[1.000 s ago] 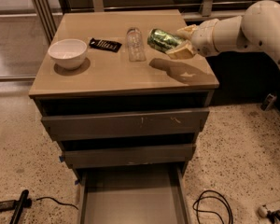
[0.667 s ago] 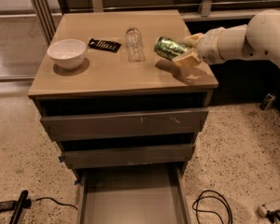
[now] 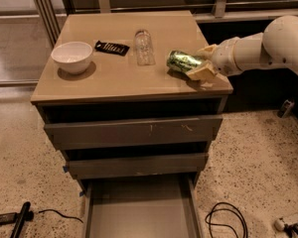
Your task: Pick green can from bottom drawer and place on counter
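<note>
The green can (image 3: 183,62) lies on its side at the right part of the counter (image 3: 124,78), down at its surface. My gripper (image 3: 202,64) comes in from the right on a white arm and is shut on the green can, with its tan fingers (image 3: 201,73) around the can's right end. The bottom drawer (image 3: 139,209) is pulled open at the lower edge of the view, and its grey floor is bare.
A white bowl (image 3: 72,56), a black flat packet (image 3: 111,48) and a clear glass jar (image 3: 144,47) stand on the counter left of the can. The two upper drawers (image 3: 134,132) are shut. Cables lie on the floor at lower left (image 3: 20,217) and lower right (image 3: 228,219).
My gripper has carried the green can down and a little to the right, from above the counter to its surface near the right edge.
</note>
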### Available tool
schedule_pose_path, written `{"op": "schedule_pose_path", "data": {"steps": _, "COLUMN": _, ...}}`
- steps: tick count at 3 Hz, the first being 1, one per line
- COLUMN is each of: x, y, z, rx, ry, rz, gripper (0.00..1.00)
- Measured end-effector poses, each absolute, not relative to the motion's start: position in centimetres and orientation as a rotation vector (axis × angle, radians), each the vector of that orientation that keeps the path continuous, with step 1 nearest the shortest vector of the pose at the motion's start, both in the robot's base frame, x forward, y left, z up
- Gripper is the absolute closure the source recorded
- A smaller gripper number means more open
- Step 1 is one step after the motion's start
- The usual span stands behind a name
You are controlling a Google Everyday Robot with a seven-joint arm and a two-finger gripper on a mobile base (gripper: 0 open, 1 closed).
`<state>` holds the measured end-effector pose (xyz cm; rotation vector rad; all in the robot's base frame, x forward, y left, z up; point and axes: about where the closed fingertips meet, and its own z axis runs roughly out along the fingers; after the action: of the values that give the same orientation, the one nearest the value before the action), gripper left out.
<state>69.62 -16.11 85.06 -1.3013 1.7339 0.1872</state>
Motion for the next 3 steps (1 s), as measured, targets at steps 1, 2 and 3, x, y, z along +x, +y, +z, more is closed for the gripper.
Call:
{"op": "schedule_pose_path", "data": {"steps": 1, "x": 69.53, "y": -16.12, "z": 84.92, "rx": -1.306, "ry": 1.737, "rz": 0.189, "gripper": 0.87}}
{"op": "schedule_pose_path", "data": {"steps": 2, "x": 69.53, "y": -16.12, "z": 84.92, "rx": -1.306, "ry": 1.737, "rz": 0.189, "gripper": 0.63}}
{"op": "schedule_pose_path", "data": {"steps": 3, "x": 69.53, "y": -16.12, "z": 84.92, "rx": -1.306, "ry": 1.737, "rz": 0.189, "gripper": 0.4}}
